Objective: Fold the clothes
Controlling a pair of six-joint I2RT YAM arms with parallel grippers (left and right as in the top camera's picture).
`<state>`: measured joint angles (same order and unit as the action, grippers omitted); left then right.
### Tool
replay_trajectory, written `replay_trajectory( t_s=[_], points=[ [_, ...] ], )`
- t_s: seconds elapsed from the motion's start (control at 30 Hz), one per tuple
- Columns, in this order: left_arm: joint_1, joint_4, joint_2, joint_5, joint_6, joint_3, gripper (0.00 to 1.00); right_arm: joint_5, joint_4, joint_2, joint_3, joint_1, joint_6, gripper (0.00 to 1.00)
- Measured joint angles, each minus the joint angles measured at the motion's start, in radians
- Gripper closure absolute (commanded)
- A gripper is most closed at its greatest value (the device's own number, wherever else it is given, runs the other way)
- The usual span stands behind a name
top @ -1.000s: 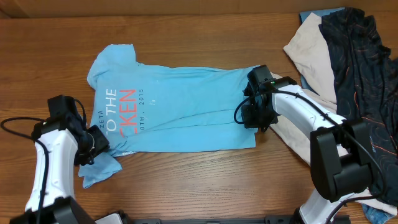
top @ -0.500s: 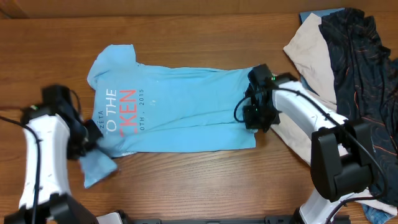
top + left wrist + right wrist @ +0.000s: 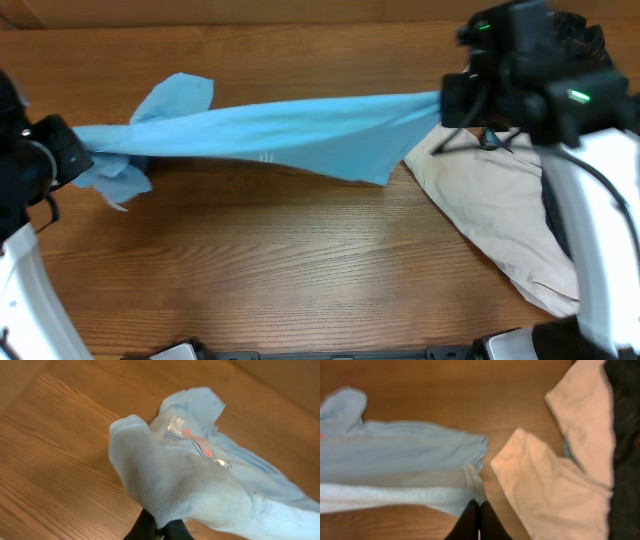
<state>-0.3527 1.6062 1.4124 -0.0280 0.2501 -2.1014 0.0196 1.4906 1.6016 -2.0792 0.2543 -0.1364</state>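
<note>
The light blue T-shirt hangs stretched in a long band above the wooden table, held at both ends. My left gripper is shut on its left end. In the left wrist view the fabric bunches over the closed left gripper, with a bit of coral print showing. My right gripper is shut on the right end. In the right wrist view the right gripper pinches the shirt's hem.
A cream garment lies spread on the table at the right, below the right arm, also seen in the right wrist view. A black garment lies beyond it at the far right. Bare wooden table fills the front.
The left gripper shut on the shirt's left end. Both arms then rose and pulled apart, lifting the flat shirt off the table into a taut band.
</note>
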Motion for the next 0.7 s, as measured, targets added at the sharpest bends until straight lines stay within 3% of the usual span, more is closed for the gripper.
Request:
replay_trajectory(
  t_s=[0.3,0.53,0.7],
  points=[
    [0.0,0.083,-0.039,-0.033,0.005,-0.3,0.96,0.048,0.119,-0.066,-0.444,0.0,0.003,0.96],
    [0.0,0.084,-0.114,-0.036,0.005,-0.328,0.96,0.055,0.114,-0.105,-0.519,0.0,0.003,0.96],
    [0.0,0.084,-0.059,-0.008,0.004,-0.34,0.96,0.055,0.123,0.011,-0.527,0.0,0.006,0.96]
  ],
)
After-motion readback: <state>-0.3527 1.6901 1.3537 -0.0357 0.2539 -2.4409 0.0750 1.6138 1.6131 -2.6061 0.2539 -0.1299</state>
